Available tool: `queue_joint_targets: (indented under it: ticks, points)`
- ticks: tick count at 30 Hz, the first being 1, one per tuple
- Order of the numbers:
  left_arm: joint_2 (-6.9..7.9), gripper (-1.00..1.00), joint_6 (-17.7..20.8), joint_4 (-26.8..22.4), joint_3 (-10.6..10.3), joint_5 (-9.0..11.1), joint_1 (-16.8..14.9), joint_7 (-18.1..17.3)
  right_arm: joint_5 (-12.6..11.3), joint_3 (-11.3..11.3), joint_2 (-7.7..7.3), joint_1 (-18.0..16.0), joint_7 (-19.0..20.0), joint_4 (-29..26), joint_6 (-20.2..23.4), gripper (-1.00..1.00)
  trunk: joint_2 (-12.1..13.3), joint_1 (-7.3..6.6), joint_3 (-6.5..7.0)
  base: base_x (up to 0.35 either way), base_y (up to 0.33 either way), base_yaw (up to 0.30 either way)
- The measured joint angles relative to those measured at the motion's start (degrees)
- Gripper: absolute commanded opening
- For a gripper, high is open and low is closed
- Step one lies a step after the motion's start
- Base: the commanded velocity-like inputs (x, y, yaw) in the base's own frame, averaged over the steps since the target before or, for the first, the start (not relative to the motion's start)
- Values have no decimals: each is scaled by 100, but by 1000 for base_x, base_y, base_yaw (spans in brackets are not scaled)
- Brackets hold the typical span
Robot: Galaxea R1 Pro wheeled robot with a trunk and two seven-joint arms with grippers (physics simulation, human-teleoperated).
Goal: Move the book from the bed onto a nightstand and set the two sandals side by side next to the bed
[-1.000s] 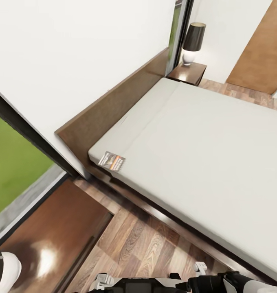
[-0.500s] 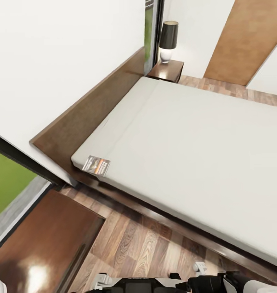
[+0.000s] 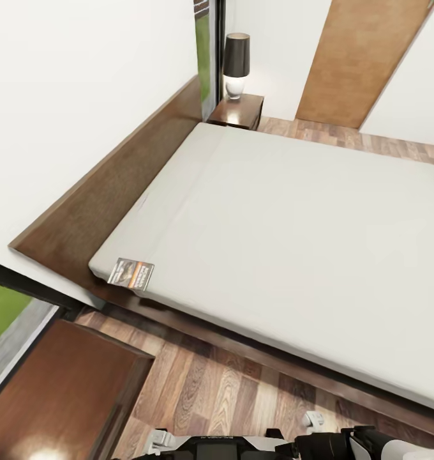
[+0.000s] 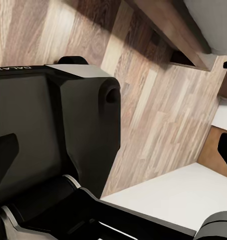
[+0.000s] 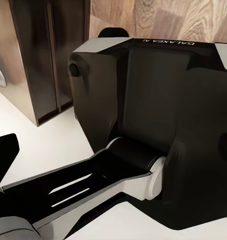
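On white mattress of low dark-brown bed (image 3: 293, 358), near its headboard corner: small dark-grey orange-banded book (image 3: 131, 274), overhanging slightly, could slide off if nudged. Both grippers open and empty.

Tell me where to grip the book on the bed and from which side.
Probably the edge that faces the floor side. The book lies flat at the corner of the mattress, near the headboard end of the bed, so a gripper could come in low from the floor side and pinch that edge, or slide it out over the mattress side first.
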Motion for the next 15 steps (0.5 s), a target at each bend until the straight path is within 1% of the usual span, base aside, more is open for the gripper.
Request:
queue_joint_targets:
  ticks: [4, 13, 15]
  points:
    - [0, 100, -1, 1, 1, 0, -1, 0, 0, -1, 0, -1, 0, -2, 0, 100, 0, 0, 0, 8, 0, -202]
    - [0, 100, 0, 1, 1, 0, -1, 0, 0, 0, -2, -1, 0, -1, -1, 100, 0, 0, 0, 1, 0, -242]
    - [0, 100, -4, 1, 1, 0, 0, -1, 0, 0, 0, -1, 0, -3, 3, 100, 0, 0, 0, 0, 0, -153]
